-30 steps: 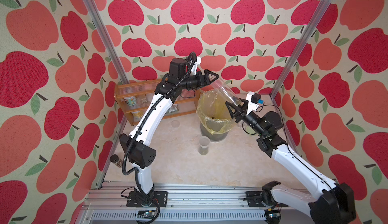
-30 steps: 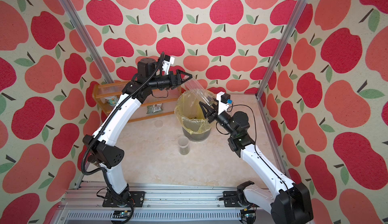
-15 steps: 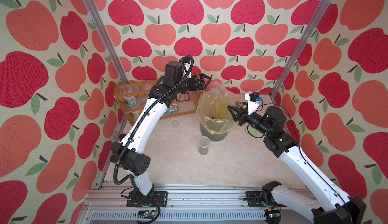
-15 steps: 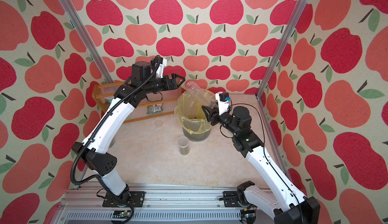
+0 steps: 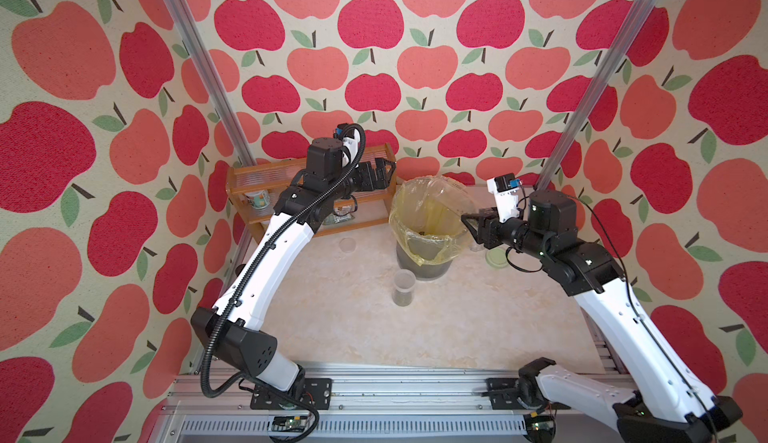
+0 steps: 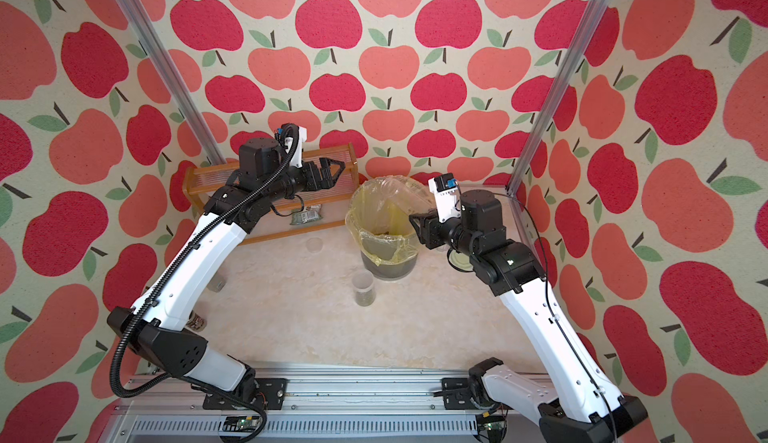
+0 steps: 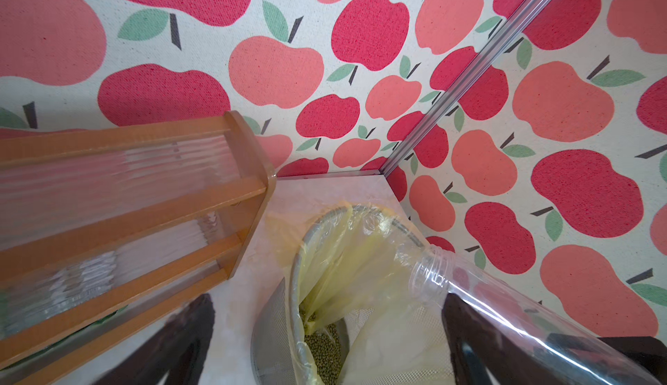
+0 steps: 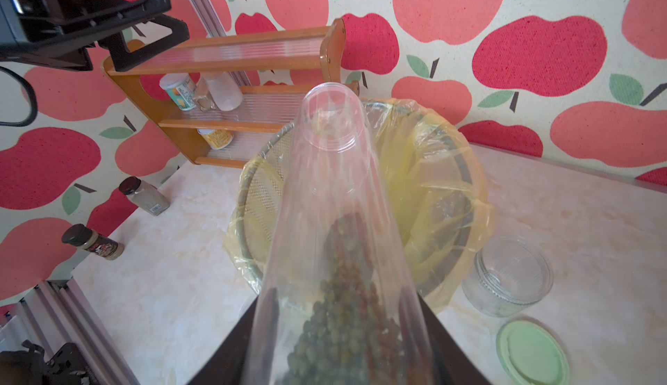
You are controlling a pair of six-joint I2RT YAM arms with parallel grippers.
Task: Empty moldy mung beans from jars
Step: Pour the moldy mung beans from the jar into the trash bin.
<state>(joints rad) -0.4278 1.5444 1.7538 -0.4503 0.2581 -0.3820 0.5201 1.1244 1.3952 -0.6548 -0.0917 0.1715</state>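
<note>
Jaws on R gripper [image 5: 467, 223] pinch jar [image 8: 332, 184] base, mouth over bin [image 5: 424, 268] so beans [image 8: 343, 311] drop in; L gripper [image 5: 384, 173] gapes empty near bin, giving me pour room.

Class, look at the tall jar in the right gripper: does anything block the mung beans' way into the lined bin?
Nothing visible does. The tall jar holding the mung beans is lidless, its open mouth above the bag-lined bin; the left gripper stands aside.

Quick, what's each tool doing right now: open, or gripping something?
Left tool: open, holding nothing.
Right tool: closed on the tall clear jar.
</note>
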